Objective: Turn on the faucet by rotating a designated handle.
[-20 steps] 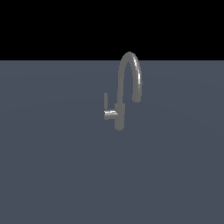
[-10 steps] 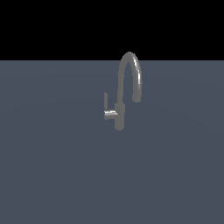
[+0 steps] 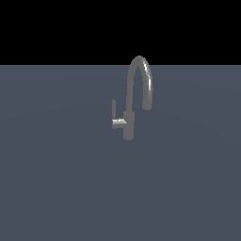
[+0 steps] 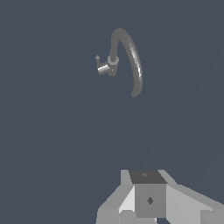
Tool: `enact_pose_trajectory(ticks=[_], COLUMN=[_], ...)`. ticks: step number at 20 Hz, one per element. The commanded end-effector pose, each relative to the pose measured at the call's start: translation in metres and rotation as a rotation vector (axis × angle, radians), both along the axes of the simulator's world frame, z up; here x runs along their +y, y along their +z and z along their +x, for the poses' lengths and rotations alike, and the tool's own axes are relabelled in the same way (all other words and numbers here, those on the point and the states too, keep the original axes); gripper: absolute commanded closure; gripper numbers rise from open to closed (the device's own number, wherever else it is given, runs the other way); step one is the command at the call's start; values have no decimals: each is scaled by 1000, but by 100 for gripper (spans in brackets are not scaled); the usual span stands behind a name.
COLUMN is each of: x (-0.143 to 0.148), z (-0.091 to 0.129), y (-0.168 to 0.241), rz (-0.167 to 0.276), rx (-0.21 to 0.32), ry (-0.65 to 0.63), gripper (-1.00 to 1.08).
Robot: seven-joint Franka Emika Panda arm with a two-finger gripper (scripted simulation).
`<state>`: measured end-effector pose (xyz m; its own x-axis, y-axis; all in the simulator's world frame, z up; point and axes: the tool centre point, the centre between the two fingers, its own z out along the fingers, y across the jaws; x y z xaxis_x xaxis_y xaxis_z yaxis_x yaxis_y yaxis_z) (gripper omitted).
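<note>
The faucet (image 3: 129, 123) stands alone near the middle of the exterior view, a grey tap whose tall arched spout (image 3: 141, 75) curves over toward the exterior view's right. Its handle (image 3: 114, 114) juts from the body toward the exterior view's left, a short shiny stub with a slim rod pointing up. In the wrist view the faucet (image 4: 113, 61) and its handle (image 4: 101, 67) appear small and far from my gripper (image 4: 148, 194). The gripper's grey fingers sit close together with no gap showing and nothing between them. The gripper does not appear in the exterior view.
A flat dark blue-grey surface (image 3: 61, 188) carries the faucet and runs to a straight far edge against black. No other objects show in either view.
</note>
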<state>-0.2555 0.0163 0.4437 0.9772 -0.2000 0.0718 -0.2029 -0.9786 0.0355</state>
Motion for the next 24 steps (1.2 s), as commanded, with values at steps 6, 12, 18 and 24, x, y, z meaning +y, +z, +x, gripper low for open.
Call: enact_pose_trajectory(ticks=[6,12,18,24], x=[24,40,52,62], z=[14,30,47,66], y=[-38,-68,-96,-121], rz=[-48,-84,-117,-147], rx=[-73,-129,-182,-230], ry=[-134,-238,-334,-422], gripper=[108,108,108,108])
